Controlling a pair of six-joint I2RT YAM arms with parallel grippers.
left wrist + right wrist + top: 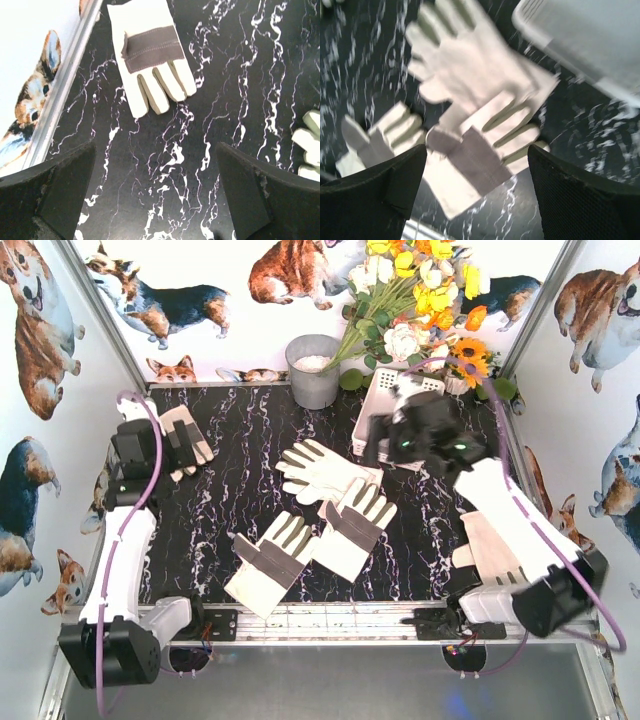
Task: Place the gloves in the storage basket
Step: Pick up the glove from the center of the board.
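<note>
Five gloves lie on the black marbled table. One with a grey panel (185, 440) lies far left, also in the left wrist view (150, 60). A plain white glove (320, 468) lies in the middle, blurred in the right wrist view (470, 65). Two grey-panelled gloves (355, 525) (270, 560) lie in front of it; the right wrist sees both (480, 160) (380, 137). The white slotted basket (385, 400) (585, 40) stands back right, partly hidden by my right arm. My left gripper (150, 445) (157, 195) is open and empty beside the left glove. My right gripper (378, 448) (477, 190) is open and empty above the middle gloves.
A grey metal bucket (313, 370) stands at the back centre. A bunch of artificial flowers (420, 290) hangs over the basket. Corgi-print walls close in the left, back and right sides. A metal rail (65, 85) runs along the table's left edge.
</note>
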